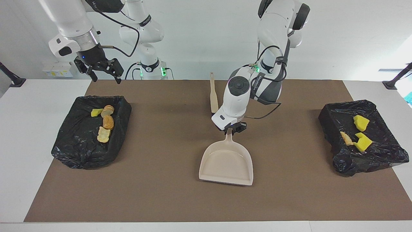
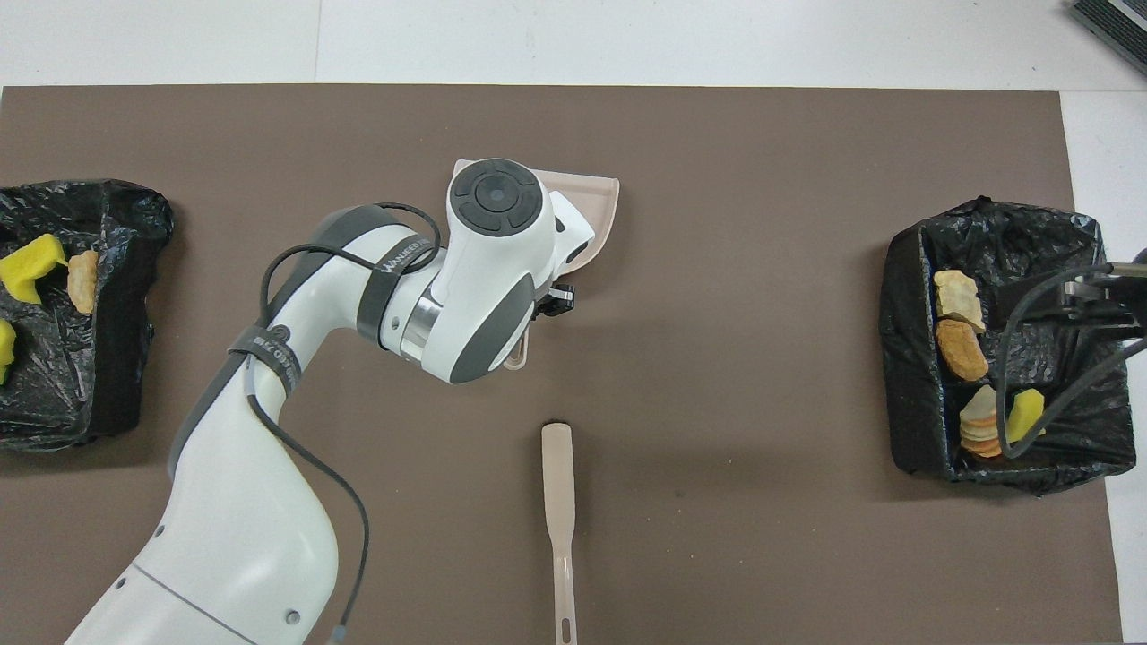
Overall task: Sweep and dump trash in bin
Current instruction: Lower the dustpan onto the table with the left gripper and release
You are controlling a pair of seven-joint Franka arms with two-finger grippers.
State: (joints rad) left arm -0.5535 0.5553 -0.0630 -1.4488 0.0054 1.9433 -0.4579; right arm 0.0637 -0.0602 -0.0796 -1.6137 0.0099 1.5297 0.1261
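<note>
Left tool [image 1: 232, 128] is clamped on the dustpan [image 1: 227, 164] handle at mid-bench. Right tool [image 1: 102, 71], fingers apart, hangs over one bin [image 1: 80, 148]. Trash [image 1: 106, 124] lies in both bins.

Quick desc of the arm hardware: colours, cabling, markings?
Both arms have glossy white shells with dark grey joint caps and bands carrying white lettering. Black cables loop outside along each forearm. The left gripper and right gripper are black two-finger units. A silver ring sits above the right one; green lights glow at the bases.

No text on anything can be read.
</note>
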